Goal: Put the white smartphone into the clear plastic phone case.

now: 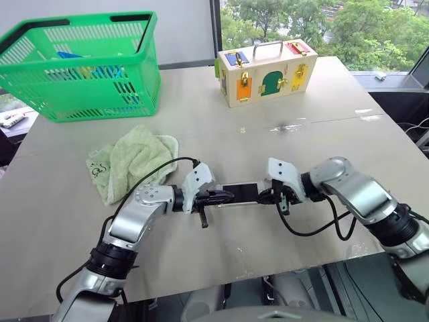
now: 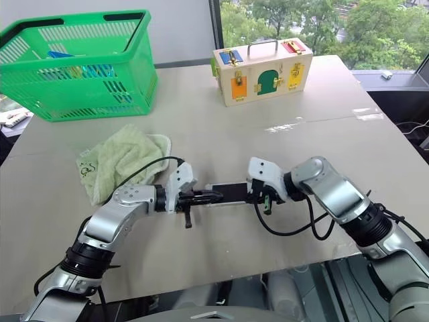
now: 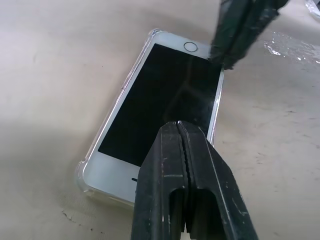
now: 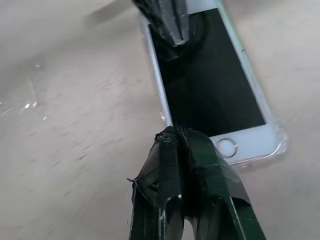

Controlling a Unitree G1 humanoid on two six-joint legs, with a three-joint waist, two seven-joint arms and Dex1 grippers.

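Observation:
The white smartphone (image 3: 165, 95) lies screen up on the table between my two grippers, near the front edge. It sits inside the clear plastic phone case (image 3: 83, 172), whose rim and bumper corners show around it. My left gripper (image 1: 224, 196) is shut, its tip over the screen toward the speaker end; whether it touches the glass I cannot tell. My right gripper (image 1: 263, 196) is shut too, its tip at the phone's long edge beside the home button (image 4: 227, 146). Neither gripper holds anything.
A green towel (image 1: 131, 161) lies crumpled left of the phone. A green basket (image 1: 87, 67) stands at the back left and a wooden latch box (image 1: 268, 70) at the back centre. The table's front edge (image 1: 268, 268) runs close below my arms.

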